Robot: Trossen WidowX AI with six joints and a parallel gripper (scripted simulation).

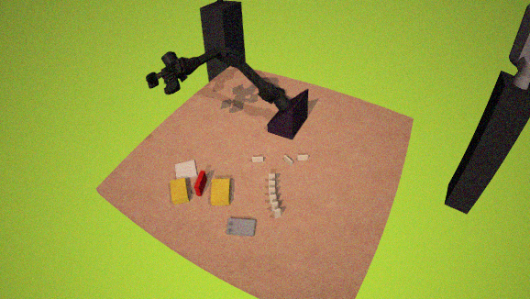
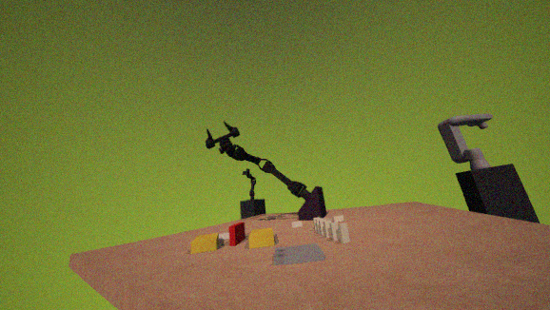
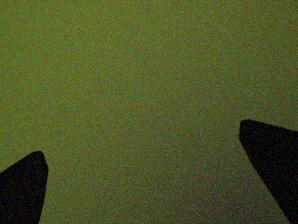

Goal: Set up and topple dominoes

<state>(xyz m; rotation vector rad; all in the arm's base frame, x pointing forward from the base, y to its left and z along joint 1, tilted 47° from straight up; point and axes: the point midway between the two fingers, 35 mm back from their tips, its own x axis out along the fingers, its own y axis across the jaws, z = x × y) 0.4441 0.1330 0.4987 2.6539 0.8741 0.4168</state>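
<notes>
A slightly curved row of several cream dominoes point(image 1: 271, 183) point(image 2: 343, 233) stands upright on the brown table top. Three loose dominoes lie flat between the row and the arm base: a left one point(image 1: 258, 159) point(image 2: 297, 223), a tilted-angle middle one point(image 1: 288, 159), and a right one point(image 1: 303, 157) point(image 2: 338, 218). The middle one cannot be made out in the exterior view. My gripper point(image 1: 171, 72) point(image 2: 217, 127) point(image 3: 144, 145) is wide open and empty, high in the air, far from the dominoes, its fingers pointing upward. The wrist view shows only background between the fingers.
Left of the row are two yellow blocks point(image 1: 179, 191) point(image 1: 220, 192), an upright red block point(image 1: 200, 182) point(image 2: 236, 234) between them, and a white flat piece point(image 1: 185, 169). A grey plate point(image 1: 242, 227) point(image 2: 300, 255) lies near the row's front end. Dark pedestals point(image 1: 222, 37) point(image 2: 500, 195) stand beyond the table.
</notes>
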